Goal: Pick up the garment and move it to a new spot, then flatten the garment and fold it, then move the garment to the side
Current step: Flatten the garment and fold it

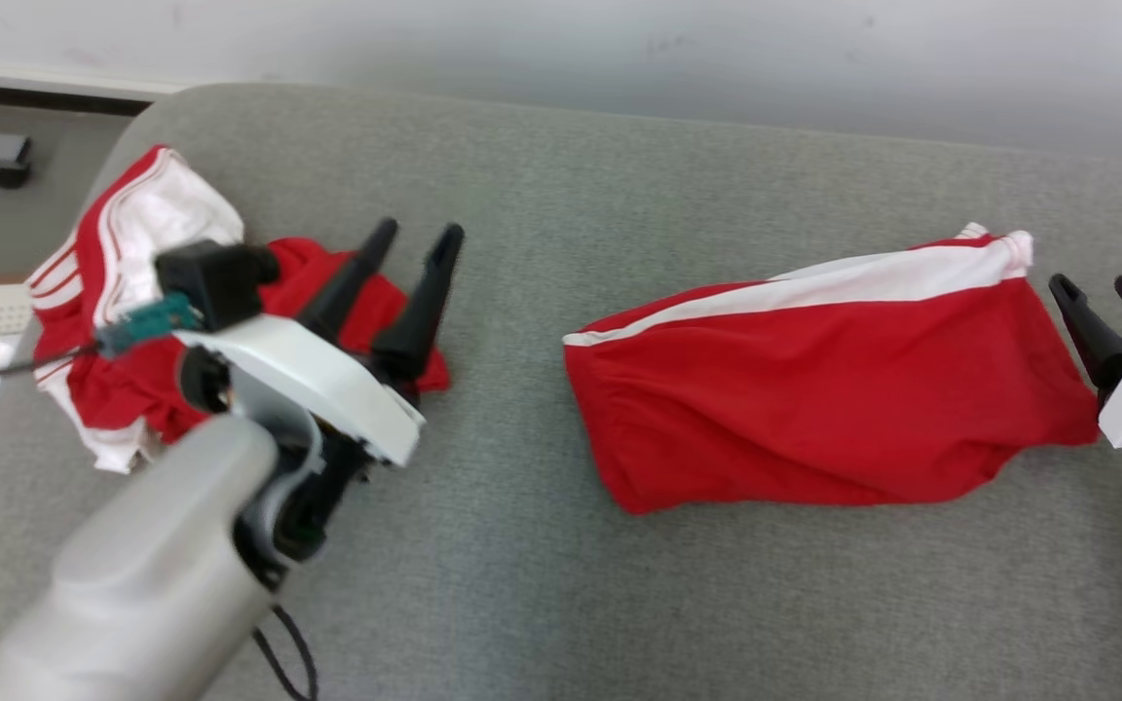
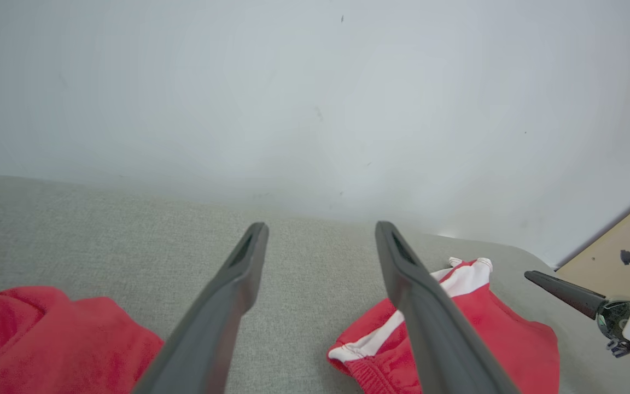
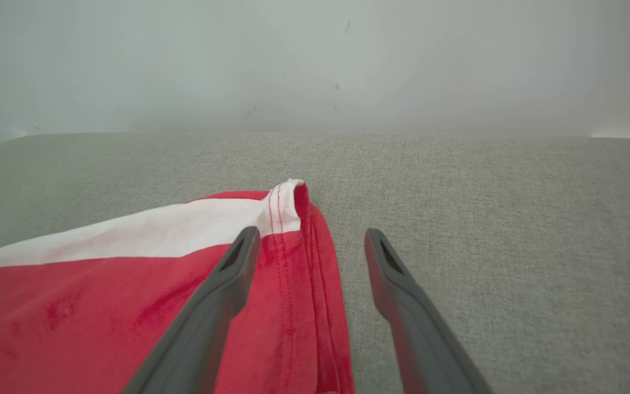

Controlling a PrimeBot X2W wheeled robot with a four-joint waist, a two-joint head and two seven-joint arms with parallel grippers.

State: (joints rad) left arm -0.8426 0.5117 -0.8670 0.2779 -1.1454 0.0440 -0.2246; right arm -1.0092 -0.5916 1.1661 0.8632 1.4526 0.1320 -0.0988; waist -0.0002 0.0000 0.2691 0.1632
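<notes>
Grey padded surface (image 1: 542,604) runs wide under a plain pale wall (image 1: 619,49), and from where I stand the red garment (image 1: 814,389) lies on it right of centre, a white stripe (image 1: 873,277) along its far edge. It is roughly spread but rumpled, with soft creases across the body. Off to the robot's left sits a crumpled heap (image 1: 123,292) of red and white cloth, well apart from the first piece.

Both grippers are empty. The left gripper (image 1: 417,234) hangs with its fingers spread wide over the near edge of that heap, gripping nothing. The right gripper (image 1: 1094,282) sits just beside the garment's right-hand hem (image 3: 315,262), jaws likewise parted, one finger over the cloth and the other over bare upholstery (whether it brushes the fabric I cannot tell).

My reading is that the garment sits at its new spot and flattening is the step in hand. Next, each gripper wants an edge to hold. The right is near the hem, while the left must cross to the gathered end. Then they should pull apart to draw out the creases before any fold.
</notes>
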